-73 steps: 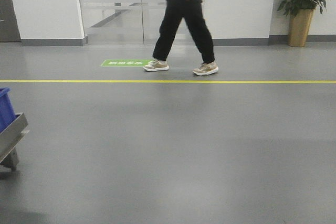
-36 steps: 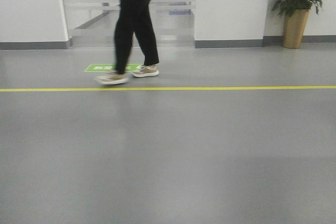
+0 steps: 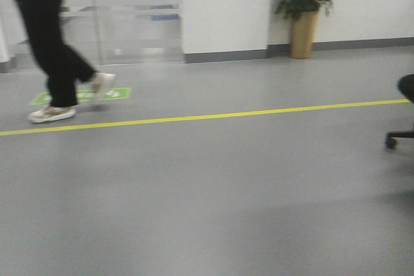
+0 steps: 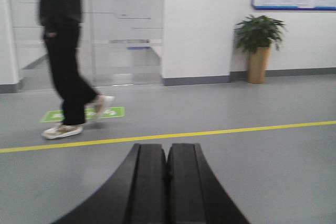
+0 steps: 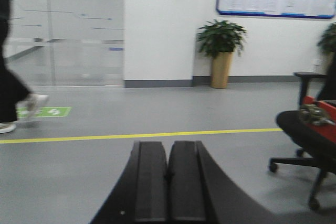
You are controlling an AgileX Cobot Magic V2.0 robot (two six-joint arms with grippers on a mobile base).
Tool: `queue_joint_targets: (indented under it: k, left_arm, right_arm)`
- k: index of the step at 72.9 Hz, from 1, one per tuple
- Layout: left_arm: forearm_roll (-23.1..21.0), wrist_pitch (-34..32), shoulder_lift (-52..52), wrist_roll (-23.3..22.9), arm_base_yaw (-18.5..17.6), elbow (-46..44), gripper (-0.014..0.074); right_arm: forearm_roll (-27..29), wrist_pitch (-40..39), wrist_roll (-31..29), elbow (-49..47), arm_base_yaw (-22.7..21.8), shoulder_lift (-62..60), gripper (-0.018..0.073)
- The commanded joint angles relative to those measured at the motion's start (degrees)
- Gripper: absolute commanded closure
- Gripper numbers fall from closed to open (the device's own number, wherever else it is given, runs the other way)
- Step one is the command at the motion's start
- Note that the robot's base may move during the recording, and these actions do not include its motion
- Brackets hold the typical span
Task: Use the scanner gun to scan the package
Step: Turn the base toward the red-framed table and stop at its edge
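The package and the scanner gun are out of view in every frame. My left gripper (image 4: 167, 148) shows in the left wrist view with its two black fingers pressed together, shut and empty, pointing over the grey floor. My right gripper (image 5: 169, 145) shows in the right wrist view, also shut with nothing between its fingers. Neither gripper shows in the front view.
A person in black (image 3: 48, 43) walks left past a yellow floor line (image 3: 213, 116) and a green floor sticker (image 3: 81, 95). A potted plant (image 3: 303, 14) stands at the far wall. A black office chair (image 5: 310, 140) with a red item stands at the right.
The front view has swung to the right: the plant and the person have shifted left in frame, the blue bin and cart left the view, and a chair base has come in at the right.
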Motion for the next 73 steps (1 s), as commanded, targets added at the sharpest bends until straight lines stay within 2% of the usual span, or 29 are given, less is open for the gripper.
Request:
queue_joint_targets:
  k: [1,73]
  left_arm:
    - [0.07,-0.79,-0.2,-0.46,-0.33,-0.15,0.0707]
    - [0.07,-0.79,-0.2,-0.46,-0.33,-0.15,0.0707]
  right_arm:
    - [-0.3,-1.21,-0.24,0.0,0.03,-0.21,0.0727]
    - [-0.3,-1.21,-0.24,0.0,0.03,-0.21,0.0727]
